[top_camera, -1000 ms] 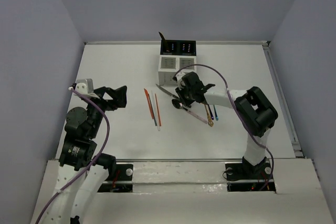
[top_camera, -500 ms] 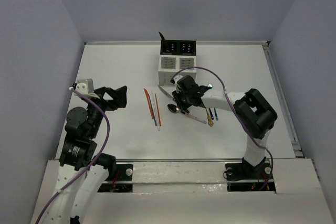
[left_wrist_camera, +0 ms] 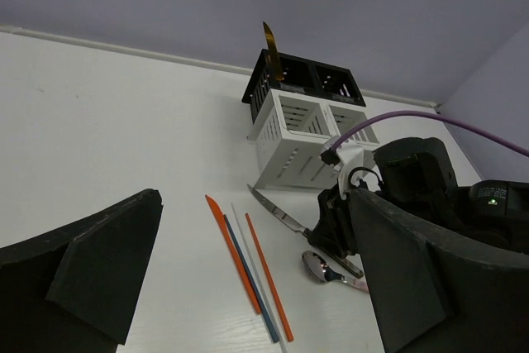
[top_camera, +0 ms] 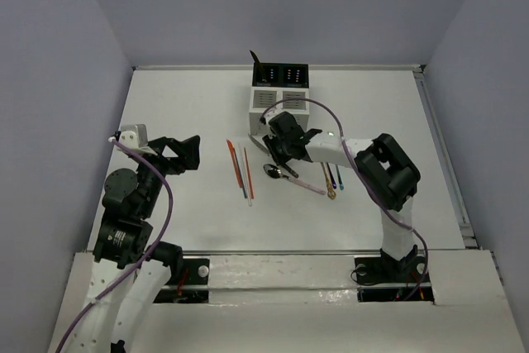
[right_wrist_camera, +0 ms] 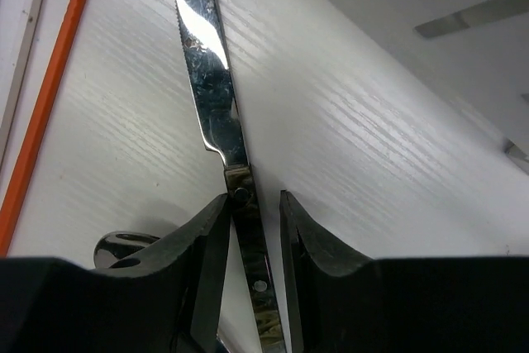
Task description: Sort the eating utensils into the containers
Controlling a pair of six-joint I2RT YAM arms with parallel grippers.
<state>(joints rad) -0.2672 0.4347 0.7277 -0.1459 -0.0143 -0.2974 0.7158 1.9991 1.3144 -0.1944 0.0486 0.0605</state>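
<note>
A knife (top_camera: 257, 143) with a silver blade (right_wrist_camera: 202, 55) and a dark handle lies on the table in front of the white slatted container (top_camera: 279, 101). My right gripper (right_wrist_camera: 253, 197) is down over the handle, one finger on each side. The left finger (right_wrist_camera: 211, 229) touches the handle and a gap shows at the right one, so it is open. A spoon (top_camera: 274, 170) with a pinkish handle lies just beside the gripper. Orange and pale chopsticks (top_camera: 240, 169) lie to the left. My left gripper (top_camera: 186, 153) hangs open and empty over the left of the table.
A black container (top_camera: 279, 74) stands behind the white one with a gold utensil (top_camera: 258, 59) upright in it. A gold fork (top_camera: 328, 181) and blue utensils (top_camera: 338, 178) lie under the right forearm. The back wall is close behind the containers.
The right gripper has moved left along the table to the knife's handle. Its jaws now stand a little wider. The left arm has not moved.
</note>
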